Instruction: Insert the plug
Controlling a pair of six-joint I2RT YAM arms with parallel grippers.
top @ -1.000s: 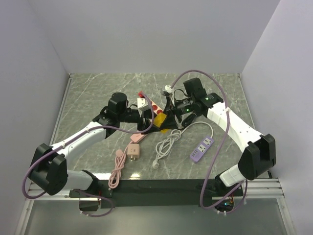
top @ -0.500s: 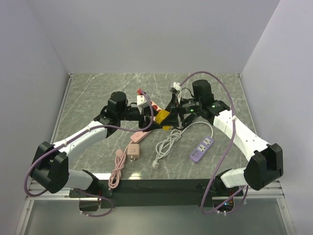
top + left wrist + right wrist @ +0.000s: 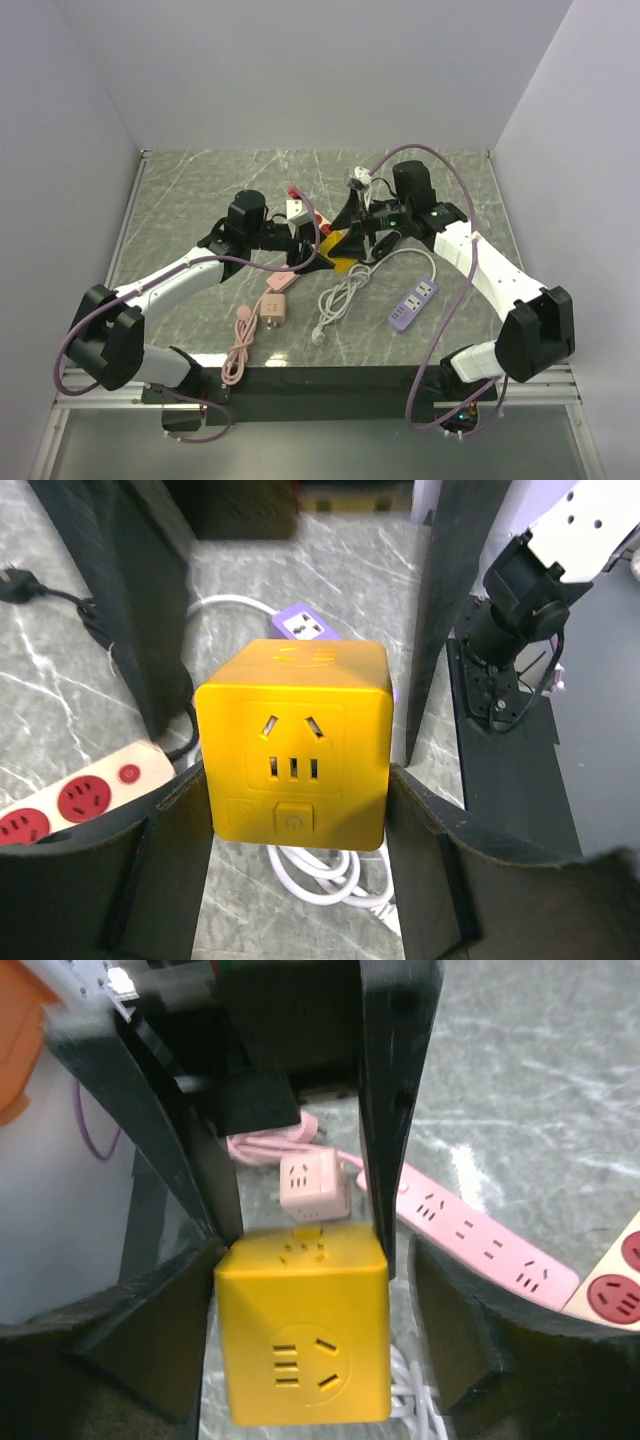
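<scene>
Over table (image 3: pixel 200 180) centre | L end effector (image 3: pixel 297 815) clamped on plug (image 3: pixel 292 735) | R end effector (image 3: pixel 312 1295) apart, prob. loose

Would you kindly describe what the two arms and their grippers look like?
The left arm and right arm have white links, bulky black joints and a loose mauve cable each. Green lights glow on the right. The left gripper and right gripper have flat black fingers.
</scene>
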